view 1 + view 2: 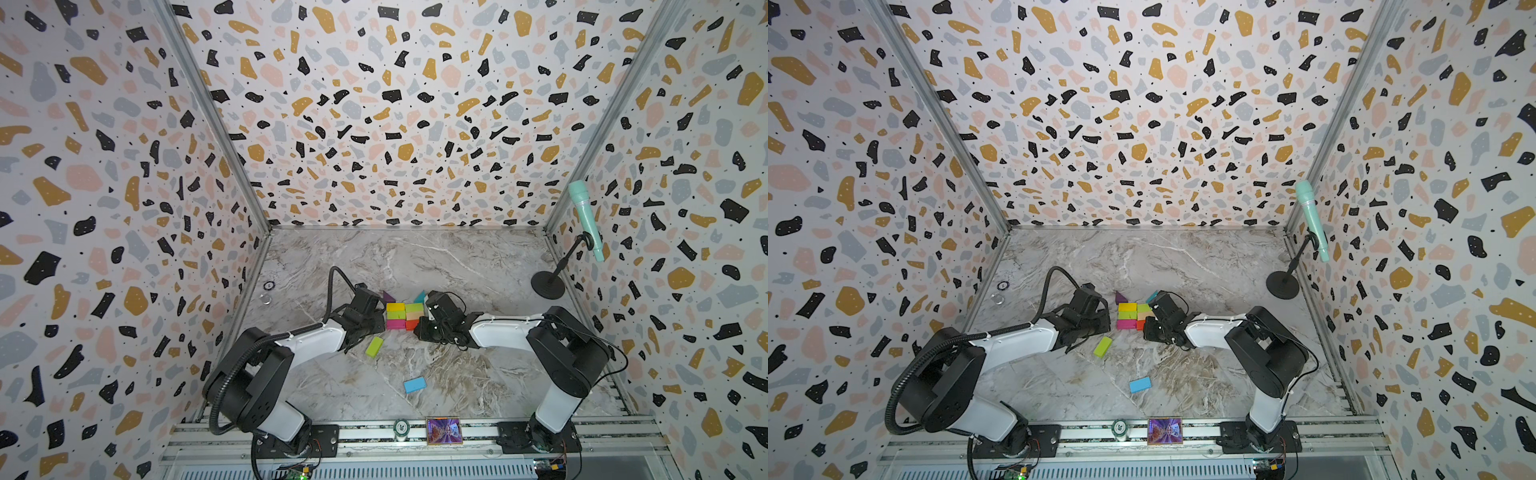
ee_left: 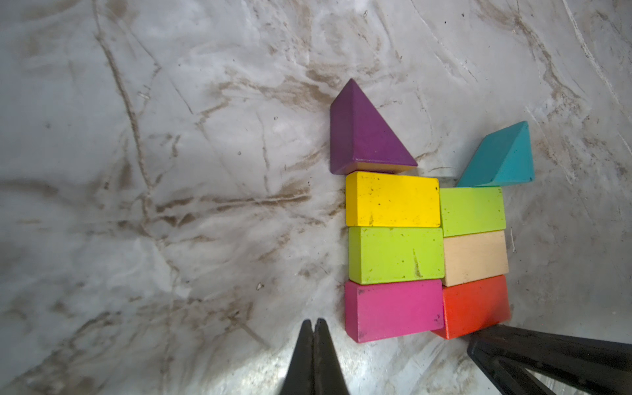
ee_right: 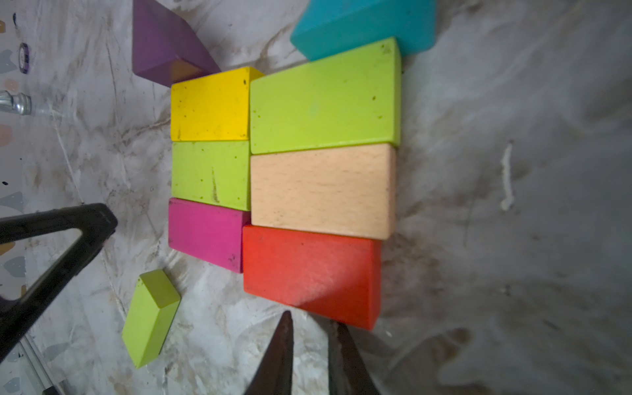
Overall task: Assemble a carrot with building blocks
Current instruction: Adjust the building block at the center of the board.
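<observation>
The half-built carrot (image 1: 401,316) is lying on the marble table (image 1: 457,266), with the purple triangle (image 2: 362,136) and teal triangle (image 2: 502,157) touching its far end. The left gripper (image 2: 314,323) is hovering clenched and empty just beside the magenta block (image 2: 393,311). The right gripper (image 3: 313,319), slightly open and also empty, is sitting by the red block (image 3: 311,273). A loose lime green block (image 1: 374,346) and a light blue block (image 1: 414,385) are lying apart, toward the robot
</observation>
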### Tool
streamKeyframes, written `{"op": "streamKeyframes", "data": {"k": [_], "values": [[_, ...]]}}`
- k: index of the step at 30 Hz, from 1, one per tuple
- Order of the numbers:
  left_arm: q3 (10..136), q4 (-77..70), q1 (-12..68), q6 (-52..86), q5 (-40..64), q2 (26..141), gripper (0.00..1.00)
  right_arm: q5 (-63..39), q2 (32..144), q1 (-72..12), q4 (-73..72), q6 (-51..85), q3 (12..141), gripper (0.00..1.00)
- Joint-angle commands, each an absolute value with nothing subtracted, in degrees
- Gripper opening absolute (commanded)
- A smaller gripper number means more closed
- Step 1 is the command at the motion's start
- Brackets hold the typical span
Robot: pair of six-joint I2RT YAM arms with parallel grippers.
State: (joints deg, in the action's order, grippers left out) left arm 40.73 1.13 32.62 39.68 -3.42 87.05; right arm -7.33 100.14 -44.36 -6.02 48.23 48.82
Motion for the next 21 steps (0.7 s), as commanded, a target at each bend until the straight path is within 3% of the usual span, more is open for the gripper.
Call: {"op": "streamKeyframes", "data": {"k": [1, 8, 12, 14, 17, 21], "values": [[40.5, -0.1, 32.3, 39.7, -2.5, 87.6, 0.04, -7.0, 100.9, -44.1, -3.2, 48.5, 49.3, 0.21], [39.6, 3.9, 32.3, 39.1, -3.5, 83.4, 0.1, -6.0, 95.3, -44.8, -0.8, 47.8, 48.1, 0.22], [38.6, 9.5, 32.3, 38.8, -4.2, 79.8, 0.4, -6.1, 88.1, -44.9, 0.4, 46.8, 45.6, 0.32], [37.5, 11.9, 32.4, 39.0, -4.8, 78.9, 0.46, -6.1, 84.6, -44.8, 1.1, 46.1, 44.5, 0.42], [34.8, 12.8, 32.3, 40.4, -5.8, 78.0, 0.41, -5.9, 80.3, -44.4, 1.6, 45.7, 42.5, 0.47], [32.9, 13.7, 32.3, 42.2, -9.5, 78.2, 0.35, -7.4, 77.6, -43.6, 0.0, 45.7, 39.9, 0.45]]}}
